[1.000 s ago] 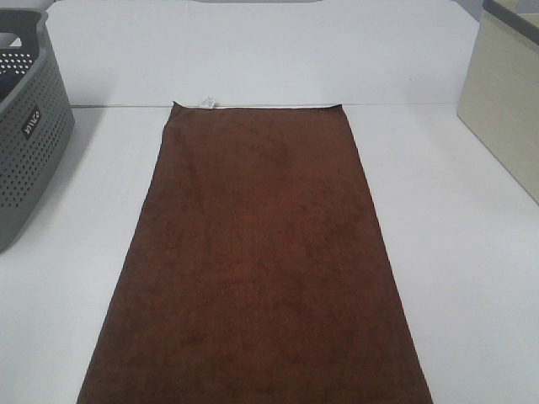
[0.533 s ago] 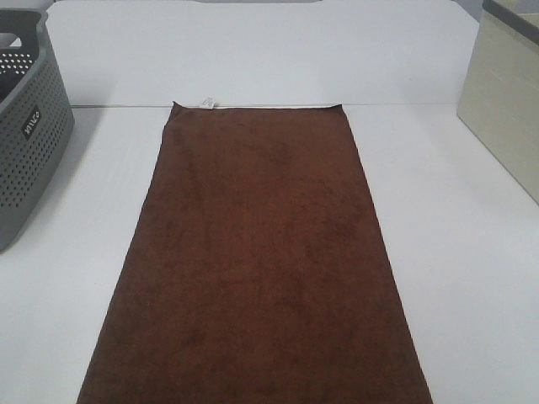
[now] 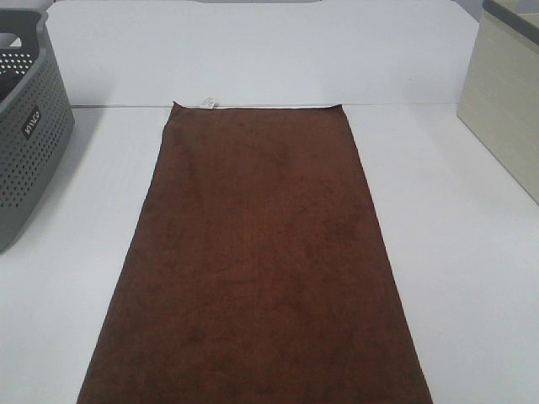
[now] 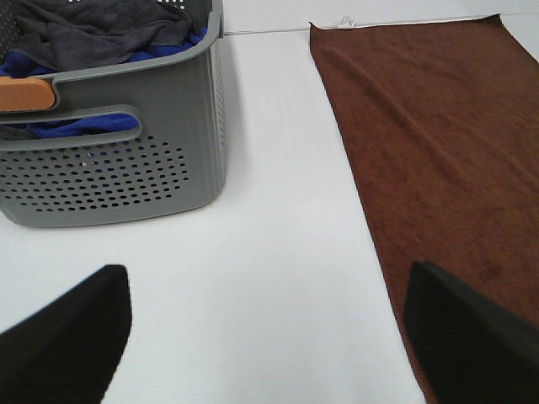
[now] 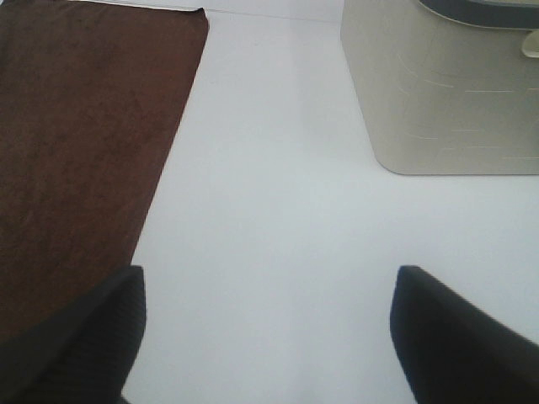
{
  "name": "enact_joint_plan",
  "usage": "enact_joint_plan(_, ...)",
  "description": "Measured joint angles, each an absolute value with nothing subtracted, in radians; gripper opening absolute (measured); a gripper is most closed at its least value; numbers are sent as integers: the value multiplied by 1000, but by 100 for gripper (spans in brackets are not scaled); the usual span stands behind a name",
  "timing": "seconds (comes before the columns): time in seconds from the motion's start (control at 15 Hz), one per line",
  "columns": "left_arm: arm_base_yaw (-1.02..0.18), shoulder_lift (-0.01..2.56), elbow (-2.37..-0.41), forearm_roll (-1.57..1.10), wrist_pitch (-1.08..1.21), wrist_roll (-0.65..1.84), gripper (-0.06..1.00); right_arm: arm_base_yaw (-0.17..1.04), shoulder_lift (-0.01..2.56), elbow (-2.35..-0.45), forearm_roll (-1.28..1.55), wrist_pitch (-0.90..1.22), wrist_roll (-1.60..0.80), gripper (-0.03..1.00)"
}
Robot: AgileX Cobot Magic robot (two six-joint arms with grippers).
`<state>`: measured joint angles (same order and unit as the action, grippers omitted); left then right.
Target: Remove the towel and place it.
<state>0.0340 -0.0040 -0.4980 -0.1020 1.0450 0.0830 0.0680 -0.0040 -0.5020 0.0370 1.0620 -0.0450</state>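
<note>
The dark brown towel (image 3: 257, 261) lies spread flat down the middle of the white table, its small white tag (image 3: 207, 103) on the far short edge. Neither arm shows in the high view. In the left wrist view my left gripper (image 4: 269, 337) is open above bare table, with the towel (image 4: 438, 143) beside one black fingertip (image 4: 467, 337) and nothing held. In the right wrist view my right gripper (image 5: 269, 337) is open too, over bare table, with the towel's edge (image 5: 84, 143) next to one fingertip (image 5: 84, 345).
A grey perforated basket (image 3: 25, 135) stands at the left edge; the left wrist view shows this basket (image 4: 118, 160) filled with grey and blue cloths. A cream bin (image 3: 505, 101) stands at the right edge, and the same bin (image 5: 446, 93) shows in the right wrist view.
</note>
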Motion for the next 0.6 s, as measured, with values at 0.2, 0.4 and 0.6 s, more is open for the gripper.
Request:
enact_joint_plan(0.2,34,-4,-498,-101,1045,82,81,68,-4,-502,37,1062,-45,77)
enact_joint_plan(0.4,34,-4,-498,-101,1045,82,81,68,-4,-502,37,1062,-45,77)
enact_joint_plan(0.6,34,-4,-498,-101,1045,82,81,68,-4,-502,37,1062,-45,77)
